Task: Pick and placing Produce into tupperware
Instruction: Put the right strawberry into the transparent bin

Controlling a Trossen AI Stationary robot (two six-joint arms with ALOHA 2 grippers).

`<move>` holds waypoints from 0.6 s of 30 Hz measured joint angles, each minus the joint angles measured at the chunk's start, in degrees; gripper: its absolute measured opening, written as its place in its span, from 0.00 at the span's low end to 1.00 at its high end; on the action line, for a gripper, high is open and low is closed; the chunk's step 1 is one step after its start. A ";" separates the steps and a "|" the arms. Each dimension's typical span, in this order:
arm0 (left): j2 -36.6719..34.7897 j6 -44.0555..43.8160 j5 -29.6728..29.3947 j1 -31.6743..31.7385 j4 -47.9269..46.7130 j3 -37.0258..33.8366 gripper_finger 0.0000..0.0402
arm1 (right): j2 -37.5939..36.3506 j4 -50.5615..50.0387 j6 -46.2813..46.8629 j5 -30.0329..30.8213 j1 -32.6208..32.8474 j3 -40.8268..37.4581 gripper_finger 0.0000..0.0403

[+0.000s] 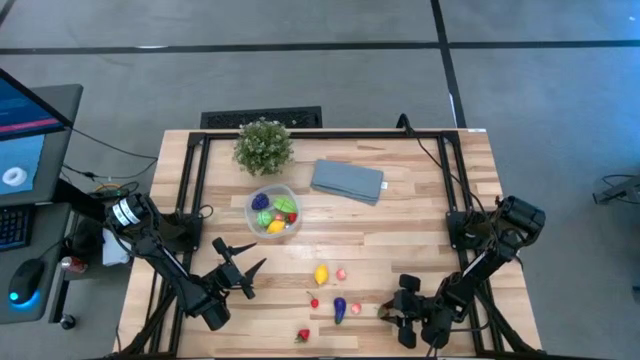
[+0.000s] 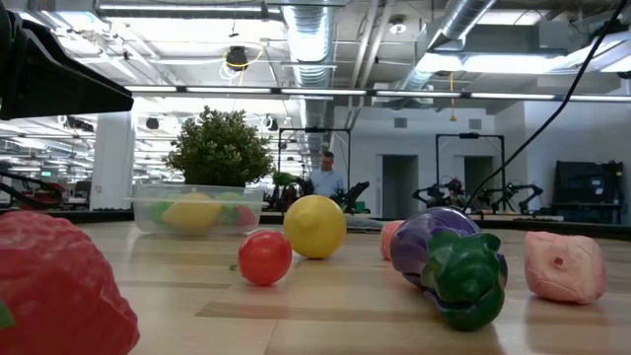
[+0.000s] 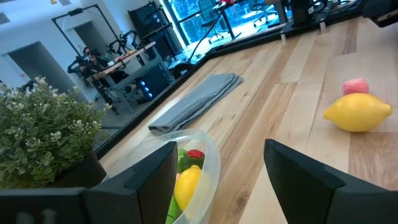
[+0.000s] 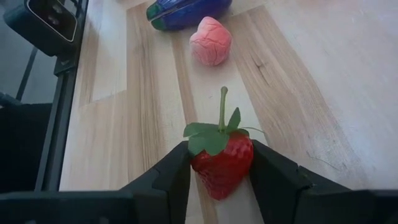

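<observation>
1. No brand, label or legible writing shows on anything on the table [image 1: 420, 215].
2. One round clear tupperware [image 1: 273, 211] sits near the table's middle, just beside one leafy potted plant [image 1: 264, 146] and near one folded grey-blue cloth [image 1: 347, 181]; several toy pieces lie inside it, yellow, green, red and purple-blue, too tightly packed for a sure count.
3. Five pieces of produce lie loose toward the near edge in the high view: a yellow lemon [image 1: 321, 274] with a small pink piece [image 1: 341, 272] just beside it, a small red ball [image 1: 314, 302], a purple eggplant [image 1: 340, 309] with a green cap, and another pink piece [image 1: 355, 308] next to it.
4. A sixth, red piece [image 1: 303, 336] lies apart at the table's front edge.
5. The right tool [image 4: 219, 167] sits low at the table's front right, fingers narrowed onto a red strawberry [image 4: 222, 160] with green leaves and a stem, touching it on both sides.
6. The left tool [image 3: 217, 168] stands wide and empty at the front left, facing the tupperware.
7. A person [image 2: 325, 176] stands far back in the room.
</observation>
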 joint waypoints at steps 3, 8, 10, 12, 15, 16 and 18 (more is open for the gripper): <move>0.00 -0.01 0.01 0.00 0.00 0.00 0.57 | 0.00 0.01 0.01 0.00 0.00 0.00 0.43; 0.00 0.00 0.00 0.00 0.02 0.00 0.57 | 0.00 0.01 0.01 0.00 0.00 0.00 0.46; 0.00 -0.01 0.00 0.00 0.00 0.00 0.57 | 0.00 0.01 0.01 0.00 0.00 0.00 0.46; 0.00 -0.01 -0.02 0.00 0.00 0.00 0.57 | 0.00 0.01 0.01 0.02 0.00 0.00 0.44; 0.00 -0.01 -0.02 0.00 0.02 0.00 0.57 | 0.00 0.01 -0.01 0.07 0.00 0.00 0.42; 0.00 -0.01 0.00 0.00 0.02 0.00 0.57 | 0.00 0.01 -0.01 0.07 0.00 0.00 0.42; 0.00 -0.01 0.00 0.00 0.03 0.00 0.57 | 0.00 0.01 0.01 0.09 0.00 0.00 0.42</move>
